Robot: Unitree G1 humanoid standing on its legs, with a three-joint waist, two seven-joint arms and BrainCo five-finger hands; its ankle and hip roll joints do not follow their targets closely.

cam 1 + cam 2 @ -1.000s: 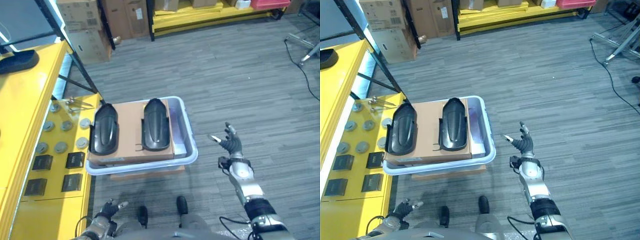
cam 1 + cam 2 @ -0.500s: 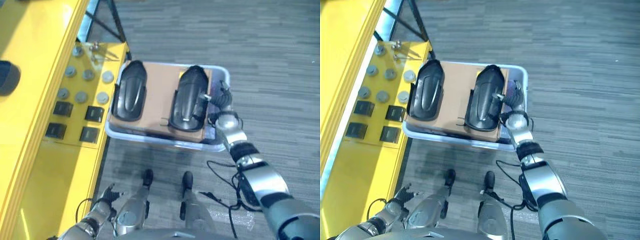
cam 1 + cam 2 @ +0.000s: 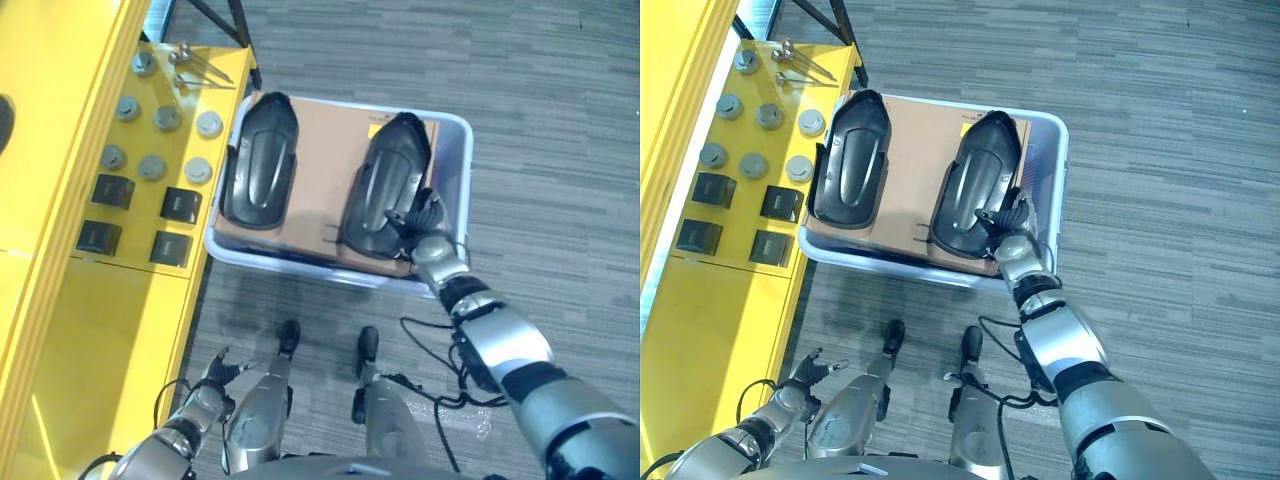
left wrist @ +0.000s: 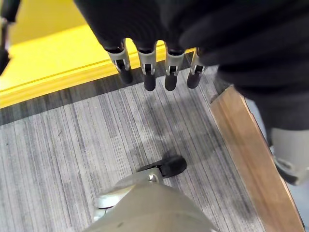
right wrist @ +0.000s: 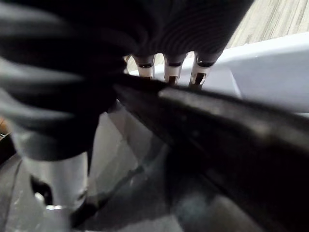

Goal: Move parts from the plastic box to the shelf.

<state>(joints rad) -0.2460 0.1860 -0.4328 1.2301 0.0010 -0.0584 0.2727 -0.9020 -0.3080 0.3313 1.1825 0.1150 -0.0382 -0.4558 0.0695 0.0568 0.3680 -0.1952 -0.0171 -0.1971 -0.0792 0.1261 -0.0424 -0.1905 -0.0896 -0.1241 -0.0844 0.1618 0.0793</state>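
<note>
Fingers of the right hand [image 3: 424, 222] curl over the near right edge of the right black part [image 3: 385, 188], which lies lengthwise on cardboard in the plastic box [image 3: 458, 180]; yellow shelf [image 3: 95, 300] stands left, left hand [image 3: 212, 377] hangs loosely open.

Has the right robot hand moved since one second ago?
Yes. The right robot hand went from above the floor to the right black part's near end in the plastic box.
</note>
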